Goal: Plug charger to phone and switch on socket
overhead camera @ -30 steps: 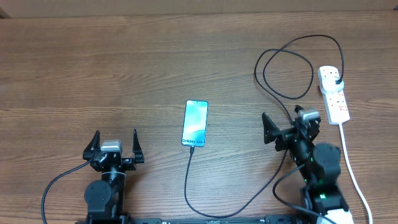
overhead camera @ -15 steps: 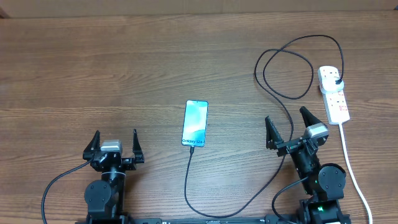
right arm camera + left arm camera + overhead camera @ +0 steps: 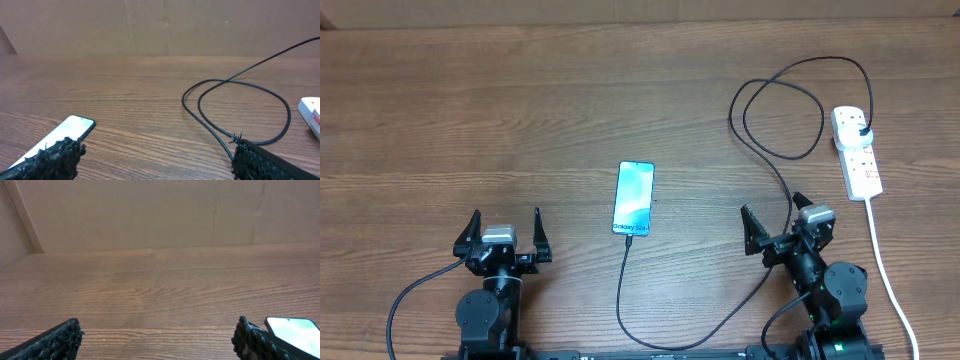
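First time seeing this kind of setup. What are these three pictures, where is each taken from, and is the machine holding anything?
Two robot arms sit at a wooden table. The overhead picture looks straight down: the left arm and right arm are at the bottom edge. The other two pictures come from cameras on each wrist; the black lumps in their lower corners are that arm's own jaws. Both pairs of jaws stand open and hold nothing. On the table lie a phone, a white socket, and the charger, a thin black cable running between them.
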Controlling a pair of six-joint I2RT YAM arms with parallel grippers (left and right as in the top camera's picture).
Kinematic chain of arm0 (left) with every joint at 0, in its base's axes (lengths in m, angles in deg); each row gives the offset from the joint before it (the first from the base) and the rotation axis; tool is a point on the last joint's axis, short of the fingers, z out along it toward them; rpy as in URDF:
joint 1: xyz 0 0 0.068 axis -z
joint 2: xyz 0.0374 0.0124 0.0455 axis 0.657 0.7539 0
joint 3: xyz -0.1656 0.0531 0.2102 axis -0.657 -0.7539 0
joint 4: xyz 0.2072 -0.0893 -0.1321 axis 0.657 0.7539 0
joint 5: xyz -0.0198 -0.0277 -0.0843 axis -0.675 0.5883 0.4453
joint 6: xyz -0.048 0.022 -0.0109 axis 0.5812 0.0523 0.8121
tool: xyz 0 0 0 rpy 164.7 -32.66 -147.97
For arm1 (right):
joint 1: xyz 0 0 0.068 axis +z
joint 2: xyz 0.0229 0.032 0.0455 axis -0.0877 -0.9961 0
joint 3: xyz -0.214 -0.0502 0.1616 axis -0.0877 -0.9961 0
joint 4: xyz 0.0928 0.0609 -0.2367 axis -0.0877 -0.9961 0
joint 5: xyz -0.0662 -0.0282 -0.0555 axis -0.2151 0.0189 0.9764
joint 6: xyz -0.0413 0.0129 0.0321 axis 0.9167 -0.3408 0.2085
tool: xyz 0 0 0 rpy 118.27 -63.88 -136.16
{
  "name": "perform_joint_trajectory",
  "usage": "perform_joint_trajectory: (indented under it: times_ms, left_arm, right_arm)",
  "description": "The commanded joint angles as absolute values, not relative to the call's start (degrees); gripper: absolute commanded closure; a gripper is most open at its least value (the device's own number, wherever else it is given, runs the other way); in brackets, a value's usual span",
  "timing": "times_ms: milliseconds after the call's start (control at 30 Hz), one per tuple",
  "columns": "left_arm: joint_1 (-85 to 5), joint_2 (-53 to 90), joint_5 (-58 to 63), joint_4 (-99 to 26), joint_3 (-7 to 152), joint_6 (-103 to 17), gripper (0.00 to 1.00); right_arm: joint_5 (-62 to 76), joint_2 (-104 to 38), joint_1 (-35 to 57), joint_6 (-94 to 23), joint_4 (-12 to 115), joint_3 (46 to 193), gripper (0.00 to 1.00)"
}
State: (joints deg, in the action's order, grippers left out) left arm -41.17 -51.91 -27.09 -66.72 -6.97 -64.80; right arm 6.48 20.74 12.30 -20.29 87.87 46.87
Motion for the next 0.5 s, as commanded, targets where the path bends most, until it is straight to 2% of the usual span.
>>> perform_joint_trajectory:
  times_ms: [0,167,467]
  left_arm:
    - [-41.4,-52.5,-26.8,-66.8,-7.2,-66.3,0.0]
    - [-41.4,-52.5,-26.8,-66.8,-7.2,-66.3,0.0]
    - [-41.4,-52.5,-26.8,-66.8,-7.2,-66.3,0.01]
  right_arm:
    - [7.2,23.6,12.6,-20.0,86.1,46.3,0.0]
    - [7.3,29.2,12.6,-20.0,79.8,46.3,0.0]
    - [9.2,37.7,12.6,-20.0,79.8,46.3,0.0]
